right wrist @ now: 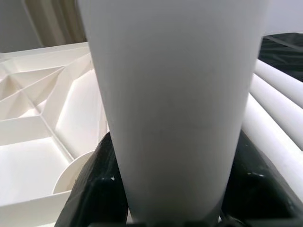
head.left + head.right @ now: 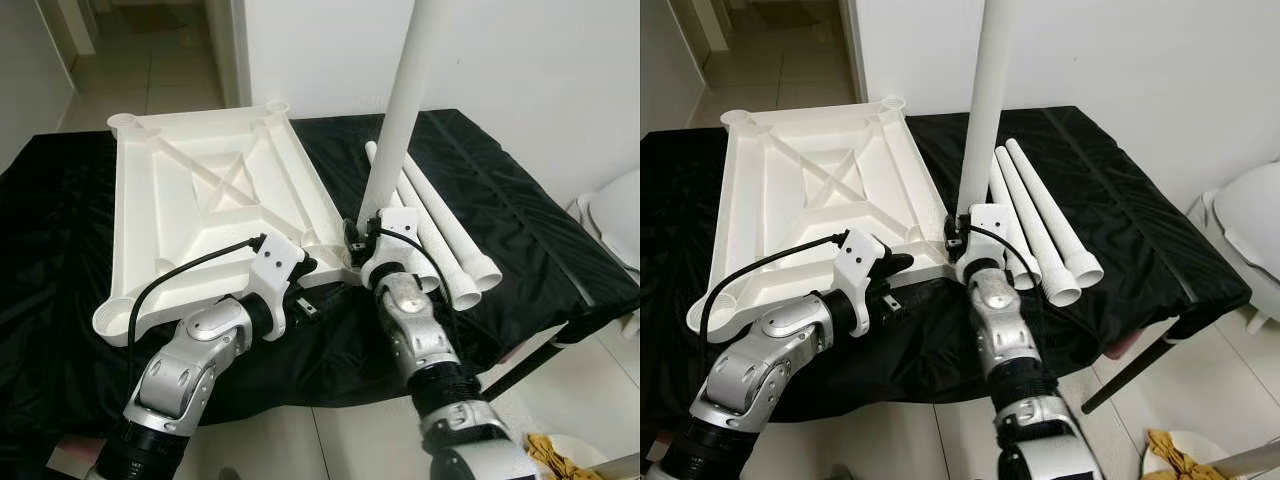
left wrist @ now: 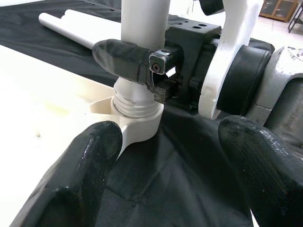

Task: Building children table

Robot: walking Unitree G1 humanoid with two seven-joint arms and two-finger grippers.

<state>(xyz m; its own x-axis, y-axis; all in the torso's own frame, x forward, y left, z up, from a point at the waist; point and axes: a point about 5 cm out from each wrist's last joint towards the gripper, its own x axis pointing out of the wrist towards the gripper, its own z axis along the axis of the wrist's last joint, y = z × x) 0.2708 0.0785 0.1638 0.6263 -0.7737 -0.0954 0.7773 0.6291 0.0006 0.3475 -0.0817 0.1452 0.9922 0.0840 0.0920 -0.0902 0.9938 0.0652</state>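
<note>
right gripper point(image 2: 362, 238): clamped on upright leg point(image 2: 400, 110), seated in tabletop point(image 2: 190, 200) corner socket
left gripper point(image 2: 322, 300): spread, just beside socket

Black-draped table point(image 2: 520, 230): inverted tabletop point(image 2: 200, 200), loose legs point(image 2: 450, 235)

white wall point(image 2: 520, 70) | pale tiled floor point(image 2: 150, 70) | open doorway point(image 2: 140, 20)

Bright even indoor light, soft shadows, blurred wrist-view foregrounds
</note>
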